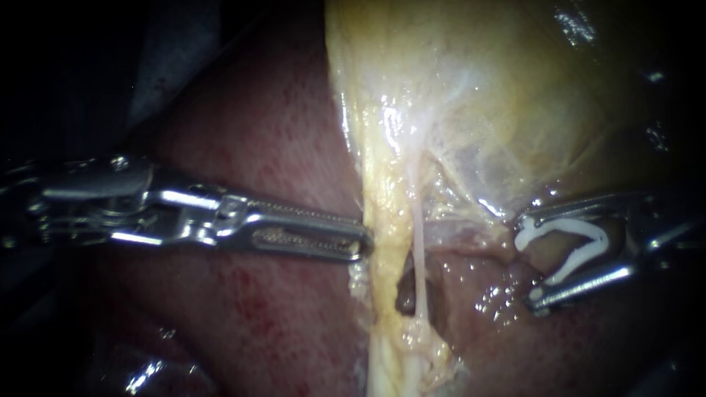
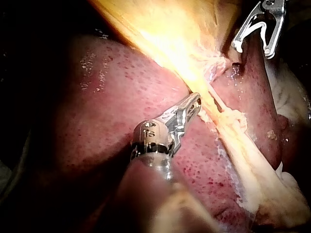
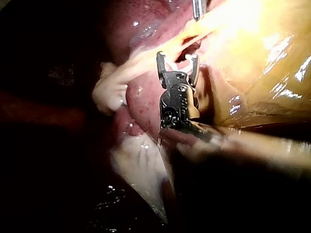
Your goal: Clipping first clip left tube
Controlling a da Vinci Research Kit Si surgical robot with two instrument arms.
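Left instrument point(image 1: 362, 240): pincer pressed together, apparently nipping the left tube's edge.
Left tube point(image 1: 384, 213): yellow, runs top to bottom.
Pale strand point(image 1: 419, 242): just right of it.
Right instrument point(image 1: 526, 259): pincer spread, cradling white clip point(image 1: 578, 260), mouth facing the tube.

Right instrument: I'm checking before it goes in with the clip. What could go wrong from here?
The white clip in the right instrument's jaws sits apart from the yellow tube; advancing, it might snag the gallbladder wall just above. The pale strand runs close beside the yellow tube, so the clip might take both, or only part of the tube.
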